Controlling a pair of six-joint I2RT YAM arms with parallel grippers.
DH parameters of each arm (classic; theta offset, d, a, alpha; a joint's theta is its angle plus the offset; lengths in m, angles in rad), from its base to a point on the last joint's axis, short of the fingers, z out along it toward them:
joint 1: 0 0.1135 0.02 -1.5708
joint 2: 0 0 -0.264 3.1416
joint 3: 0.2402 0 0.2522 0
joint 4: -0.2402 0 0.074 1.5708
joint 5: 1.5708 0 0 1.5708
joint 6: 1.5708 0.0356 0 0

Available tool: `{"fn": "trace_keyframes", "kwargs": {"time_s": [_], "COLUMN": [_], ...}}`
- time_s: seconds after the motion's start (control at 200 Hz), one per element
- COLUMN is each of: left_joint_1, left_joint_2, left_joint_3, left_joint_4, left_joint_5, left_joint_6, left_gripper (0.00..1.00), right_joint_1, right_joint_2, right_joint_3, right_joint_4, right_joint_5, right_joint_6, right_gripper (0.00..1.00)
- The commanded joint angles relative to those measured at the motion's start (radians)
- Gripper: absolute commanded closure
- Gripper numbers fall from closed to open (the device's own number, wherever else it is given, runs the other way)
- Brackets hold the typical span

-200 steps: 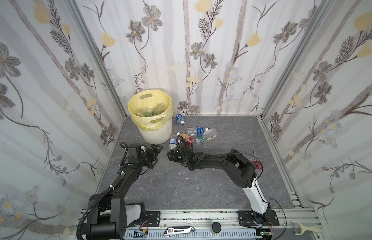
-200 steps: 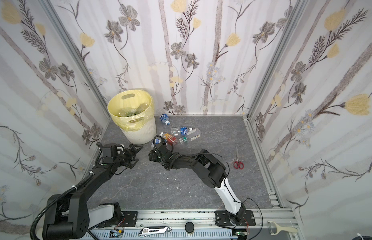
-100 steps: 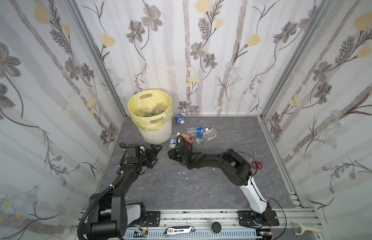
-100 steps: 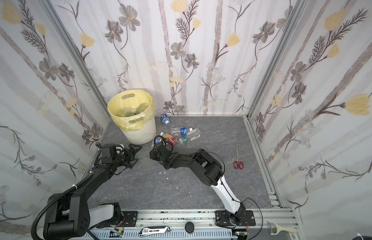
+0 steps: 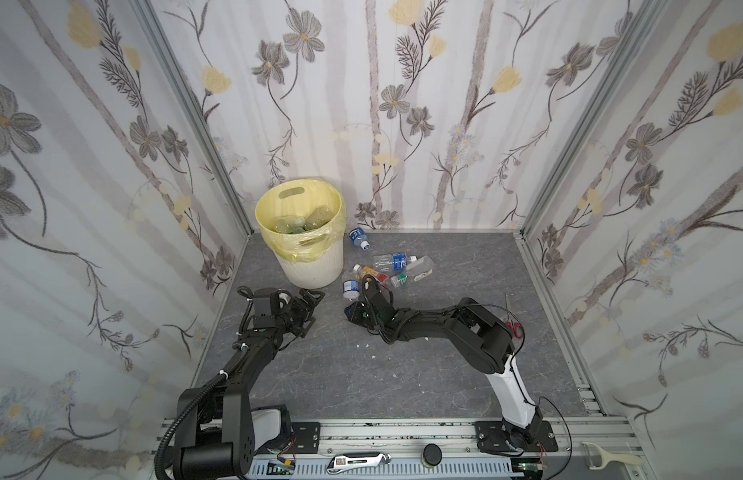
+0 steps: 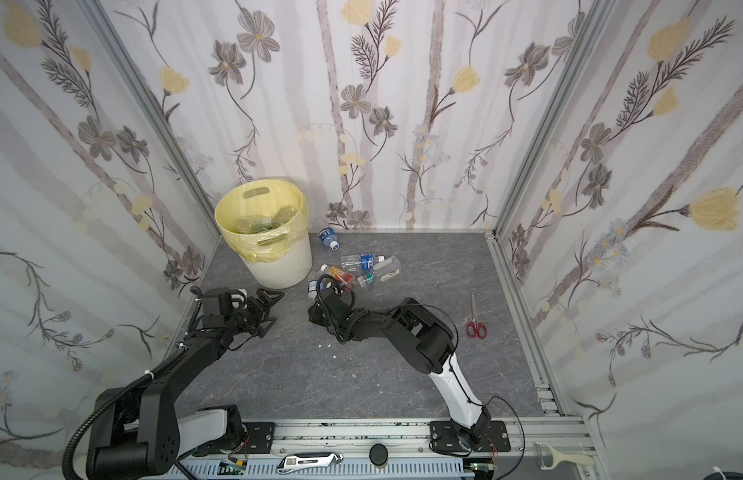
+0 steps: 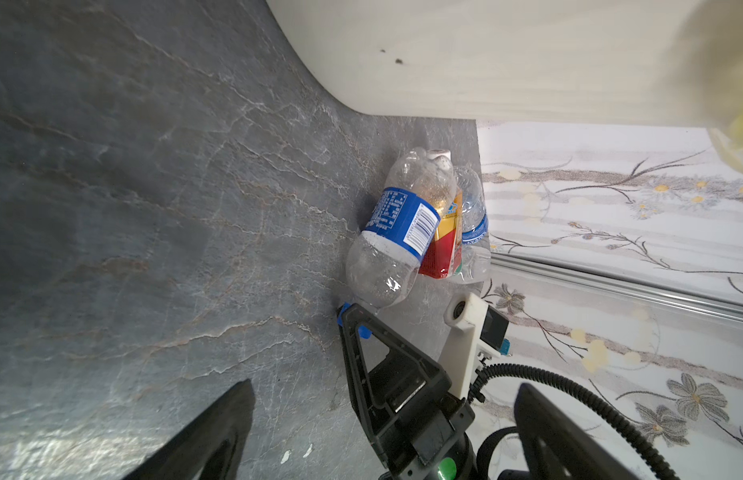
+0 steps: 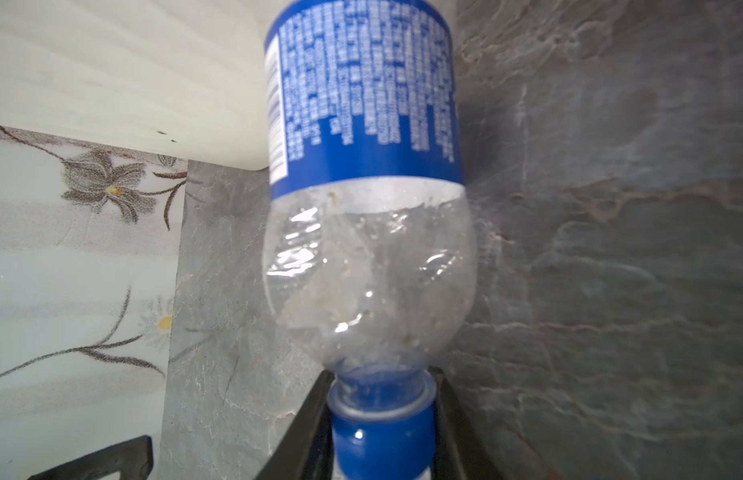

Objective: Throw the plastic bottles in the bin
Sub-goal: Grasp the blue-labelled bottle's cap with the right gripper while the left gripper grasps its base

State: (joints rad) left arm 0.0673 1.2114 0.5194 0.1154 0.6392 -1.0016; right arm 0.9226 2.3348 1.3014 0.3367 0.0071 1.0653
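The bin (image 5: 320,266) (image 6: 286,270) stands at the back left, lined with a yellow bag and holding several plastic bottles (image 5: 303,222). In front of it lies a clear blue-labelled bottle (image 5: 350,288) (image 6: 313,286) (image 8: 365,208) (image 7: 399,232). My right gripper (image 5: 353,303) (image 6: 316,302) (image 8: 382,399) is shut on its blue cap. This bottle lies against an orange-red labelled bottle (image 5: 372,274) (image 7: 444,245). Several more bottles (image 5: 392,261) lie behind it. My left gripper (image 5: 311,309) (image 6: 273,309) (image 7: 385,385) stays open and empty, left of the held bottle.
One more bottle (image 5: 358,239) lies by the back wall, right of the bin. Red-handled scissors (image 5: 514,328) (image 6: 475,326) lie on the floor at the right. The bin wall (image 7: 486,62) is close to both grippers. Flowered walls enclose three sides.
My right gripper has closed on the blue-labelled bottle's cap, and its arm has drawn in a little. The left arm has barely moved.
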Motion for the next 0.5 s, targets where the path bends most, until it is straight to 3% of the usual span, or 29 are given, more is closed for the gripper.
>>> {"fn": "trace_keyframes", "kwargs": {"time_s": [0.0,0.245,0.495], "left_joint_1": [-0.001,-0.025,-0.108], "left_joint_2": [-0.004,0.021,0.059], "left_joint_3": [0.006,0.039,0.105], "left_joint_4": [0.026,0.026,0.024], "left_joint_5": [-0.007,0.003,-0.015], "left_joint_6": [-0.001,0.024,0.055], "left_gripper": [0.0,0.0,0.04], "right_joint_1": [0.001,-0.005,-0.005], "right_joint_2": [-0.035,-0.131,-0.207], "right_joint_3": [-0.028,-0.095,-0.09], "right_joint_4": [0.028,-0.017,-0.187], "right_joint_5": [-0.004,-0.066,-0.147], "right_joint_6": [-0.006,-0.203,-0.419], "right_gripper": [0.69,0.69,0.68]}}
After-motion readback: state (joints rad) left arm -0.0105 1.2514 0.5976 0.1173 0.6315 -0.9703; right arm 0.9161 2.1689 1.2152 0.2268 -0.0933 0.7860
